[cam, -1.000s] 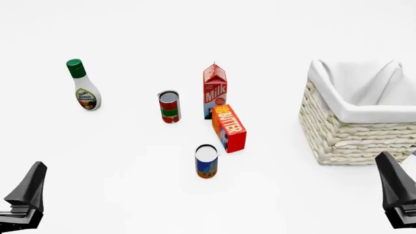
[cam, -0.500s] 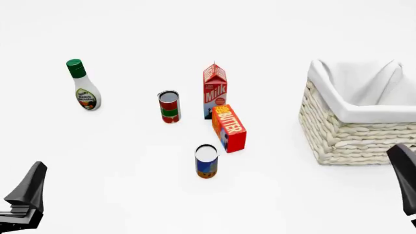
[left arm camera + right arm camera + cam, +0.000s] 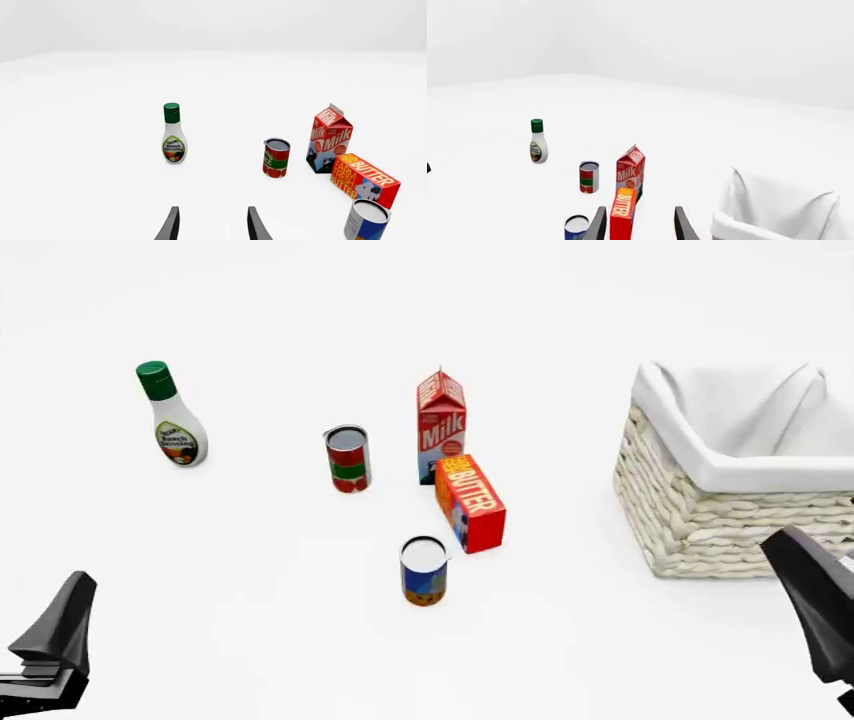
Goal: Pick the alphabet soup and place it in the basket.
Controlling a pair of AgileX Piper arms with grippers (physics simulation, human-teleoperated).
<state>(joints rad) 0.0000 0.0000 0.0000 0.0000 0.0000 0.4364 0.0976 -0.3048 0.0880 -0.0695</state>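
The alphabet soup [image 3: 423,571] is a small can with a silver top, blue label and orange-brown band, standing upright near the table's middle front. It also shows in the left wrist view [image 3: 367,220] and the right wrist view [image 3: 576,227]. The basket [image 3: 721,530], cream wicker with a white cloth lining, stands at the right, and its lining fills a corner of the right wrist view [image 3: 747,220]. My left gripper [image 3: 54,640] is open at the front left, far from the can. My right gripper [image 3: 811,605] is open at the front right, just before the basket. Neither holds anything.
Behind the soup an orange butter box [image 3: 470,503] leans by a milk carton [image 3: 441,427]. A red-and-green can [image 3: 347,458] stands left of the carton. Far left stands a ranch dressing bottle [image 3: 171,417] with a green cap.
The right gripper has risen and shifted, first toward the right edge, then back left nearer the basket's front. The left gripper and all objects are unmoved.
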